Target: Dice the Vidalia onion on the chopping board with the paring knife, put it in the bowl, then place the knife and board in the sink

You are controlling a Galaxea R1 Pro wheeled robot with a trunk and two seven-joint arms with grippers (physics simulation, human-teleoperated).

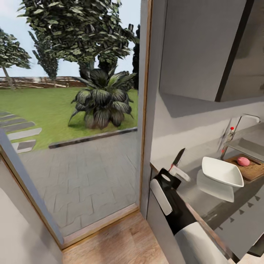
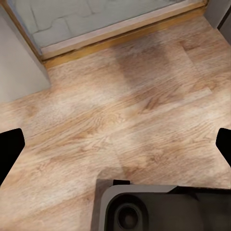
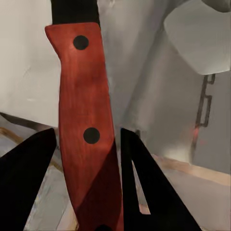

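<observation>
Vidalia onion (image 1: pixel 243 161): a pink ball resting on the chopping board (image 1: pixel 253 169) at the far right of the countertop (image 1: pixel 205 200), just in front of the sink (image 1: pixel 253 146) and its chrome tap (image 1: pixel 234 132) with the red knob. It is out of the basin and whole, so the step in hand appears to be the dicing, with the knife being carried to the board.

Paring knife (image 1: pixel 178 158): held by the right gripper (image 1: pixel 172 172) at the near left end of the countertop, dark blade pointing up and away. In the right wrist view the red handle (image 3: pixel 84 125) with its three black rivets lies between the two dark fingers (image 3: pixel 29 178), which stand closed against it.

Left gripper (image 2: pixel 115 144): fingers spread wide, nothing between them, hanging over the wooden floor (image 2: pixel 120 106) near the door sill.

Bowl (image 1: pixel 222 171): white, squarish, holding nothing, standing between the knife and the board, just left of the board.

Next move, as judged: the right arm must travel rightward past the bowl, bring the blade down over the onion, and avoid knocking the bowl on the way.
</observation>
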